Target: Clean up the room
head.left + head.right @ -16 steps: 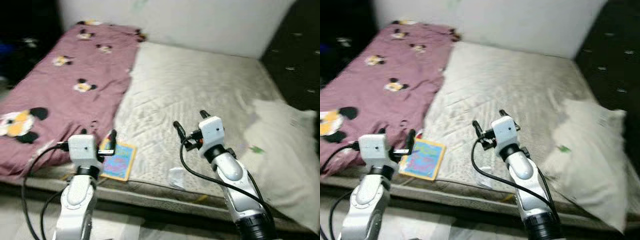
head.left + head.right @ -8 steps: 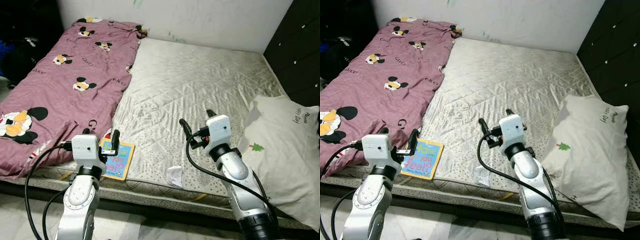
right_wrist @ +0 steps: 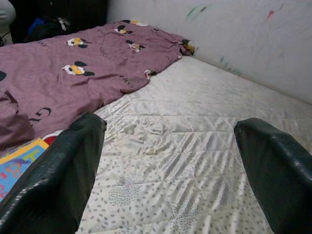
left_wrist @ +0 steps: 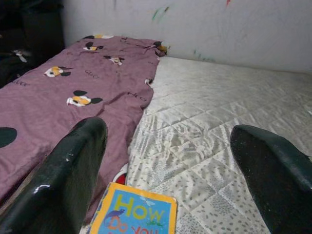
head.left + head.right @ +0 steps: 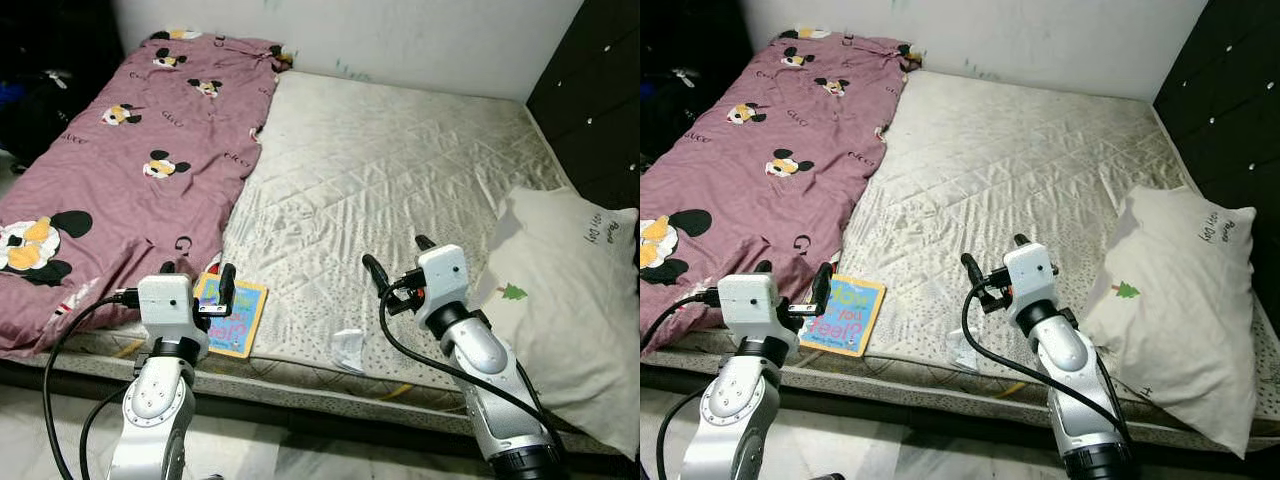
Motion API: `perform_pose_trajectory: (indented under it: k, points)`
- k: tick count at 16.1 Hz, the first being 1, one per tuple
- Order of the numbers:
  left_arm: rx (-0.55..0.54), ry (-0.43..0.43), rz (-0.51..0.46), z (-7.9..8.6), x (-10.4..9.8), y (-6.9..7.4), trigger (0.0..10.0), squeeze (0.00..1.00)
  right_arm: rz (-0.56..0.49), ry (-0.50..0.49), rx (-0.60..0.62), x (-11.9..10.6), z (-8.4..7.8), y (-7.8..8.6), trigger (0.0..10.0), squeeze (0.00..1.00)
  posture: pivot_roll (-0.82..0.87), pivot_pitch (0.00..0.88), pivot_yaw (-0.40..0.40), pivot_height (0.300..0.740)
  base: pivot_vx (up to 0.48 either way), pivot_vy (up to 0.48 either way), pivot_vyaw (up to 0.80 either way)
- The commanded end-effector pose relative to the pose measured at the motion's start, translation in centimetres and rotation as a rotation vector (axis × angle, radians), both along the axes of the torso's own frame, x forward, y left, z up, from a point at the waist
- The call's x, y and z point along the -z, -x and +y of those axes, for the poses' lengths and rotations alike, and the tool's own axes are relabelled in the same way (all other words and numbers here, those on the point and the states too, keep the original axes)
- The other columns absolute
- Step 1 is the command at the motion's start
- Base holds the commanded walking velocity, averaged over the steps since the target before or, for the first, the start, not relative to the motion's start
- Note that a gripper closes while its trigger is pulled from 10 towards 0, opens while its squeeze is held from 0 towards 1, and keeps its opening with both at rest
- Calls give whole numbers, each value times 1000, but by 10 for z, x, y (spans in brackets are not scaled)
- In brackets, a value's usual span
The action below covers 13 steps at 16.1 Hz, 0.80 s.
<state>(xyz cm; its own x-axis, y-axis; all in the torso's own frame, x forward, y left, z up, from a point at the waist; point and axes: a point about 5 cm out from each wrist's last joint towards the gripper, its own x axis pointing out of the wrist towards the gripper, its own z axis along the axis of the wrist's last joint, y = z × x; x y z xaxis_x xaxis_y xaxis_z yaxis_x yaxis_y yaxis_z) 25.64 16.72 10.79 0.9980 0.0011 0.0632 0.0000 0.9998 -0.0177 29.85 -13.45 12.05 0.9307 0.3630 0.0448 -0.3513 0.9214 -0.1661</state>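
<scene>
We judge the tidying barely begun: nothing is in either gripper, and the loose things lie on the bed (image 5: pixel 400 170) untouched. The book (image 5: pixel 232 317), blue and yellow, lies flat at the near edge of the mattress, at about 7 o'clock in the left eye view, beside the hem of the purple blanket (image 5: pixel 120 170). Its long axis runs roughly from 7 to 1 o'clock, its printed title end toward the far wall, a near corner close to the mattress edge. Our left gripper (image 5: pixel 195 290) hovers just short of it with its 2 fingers spread wide, the book showing between them in the left wrist view. Our right gripper (image 5: pixel 395 262) hangs over the bare mattress near 5 o'clock, likewise spread wide and empty. A small crumpled scrap (image 5: pixel 348 350) lies near the edge between the 2 arms, and the white pillow (image 5: pixel 570 320) sits skewed at 4 o'clock, overhanging the bed's corner. The book, scrap, pillow and rumpled blanket seem left to do.
</scene>
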Motion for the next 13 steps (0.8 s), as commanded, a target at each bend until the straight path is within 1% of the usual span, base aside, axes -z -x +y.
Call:
perform_pose_trajectory:
  k: [1,3,4,8,13]
  points:
    - [12,2,8,0,0,1,10000,0,-1,0,-5,-2,-2,2,10000,0,-25,136,-98,694,0,0,0]
    - [11,-1,5,0,-1,0,10000,0,2,-2,-10,-2,-2,2,10000,0,-25,136,-99,681,0,0,0]
    - [9,-4,4,0,-1,0,10000,0,4,-2,-13,-2,-2,2,10000,0,-25,135,-100,664,0,0,0]
    - [8,-5,4,0,-2,0,10000,0,4,-4,-16,-3,-1,1,10000,0,-25,136,-102,622,0,0,0]
    - [-8,-27,-17,1,-4,-1,10000,0,6,-8,-23,-2,0,0,10000,0,-25,140,-101,622,0,0,0]
